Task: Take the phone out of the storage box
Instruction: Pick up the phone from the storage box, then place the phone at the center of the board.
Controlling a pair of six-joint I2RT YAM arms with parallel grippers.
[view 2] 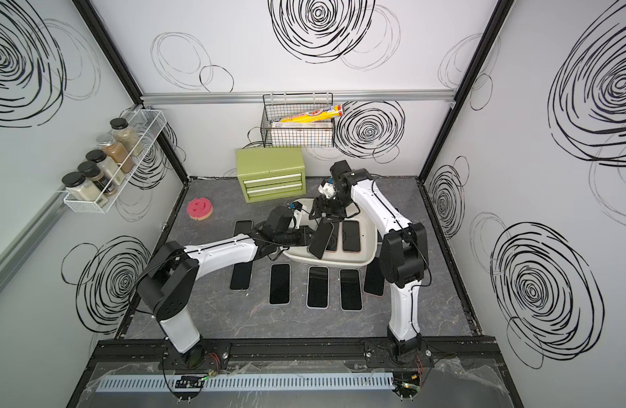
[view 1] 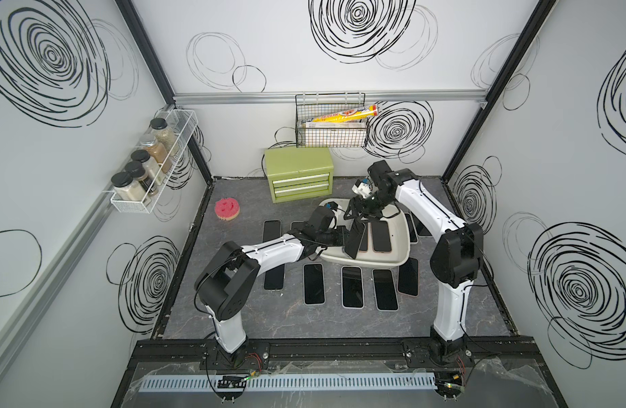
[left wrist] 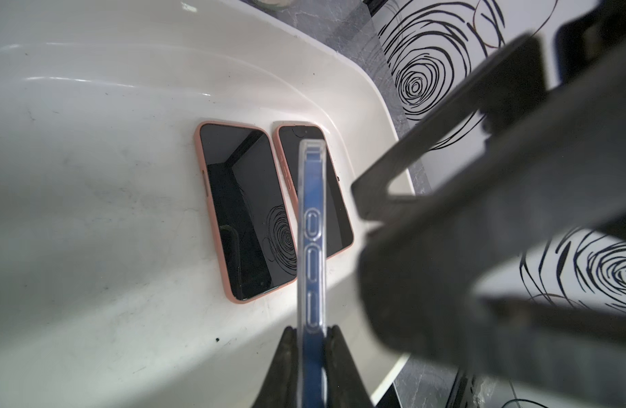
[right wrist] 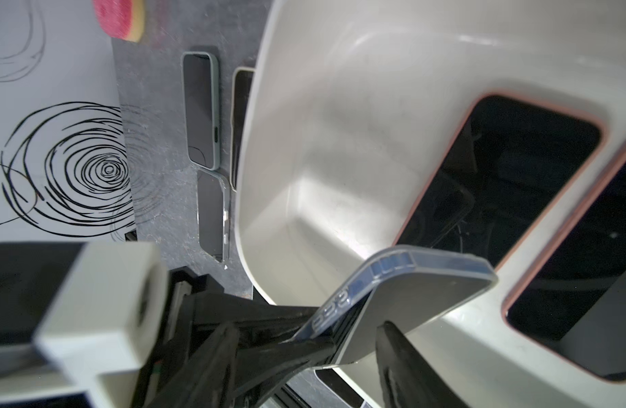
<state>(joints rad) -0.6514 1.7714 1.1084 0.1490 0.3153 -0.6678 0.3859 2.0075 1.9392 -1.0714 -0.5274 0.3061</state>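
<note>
Entry, step in hand: lifting out; we record the phone (left wrist: 312, 226), a blue body in a clear case, turned on its edge and clamped about midway along a long side by the left claw (left wrist: 312, 330), whose fingers are clenched on its two faces; its length runs across the claw's tips, one half to each side, over the inside of the storage box (left wrist: 92, 106), raised off the floor but, by our reading of both top views, not yet past the rim; below the claw and a little beyond its tips lie two pink-cased phones (left wrist: 241, 212), flat, side by side, screens up; the right claw (view 1: 355, 216) hangs just beside the phone's far end with its jaws spread and nothing in them; we cannot tell whether it touches the case; handling notes, as we judge them: the grip sits near the middle, so neither end should lever much, but the smooth case may slip; we would hold the clench firm, rise straight until the low end is clear of the rim, and only then carry sideways; the right claw should back off first, lest the case catch a finger; for setting down, the desk (view 1: 304, 318) on the claw's near side carries a row of phones (view 1: 352, 287), so we would pick a bare patch and lay the phone flat before letting go.
</note>
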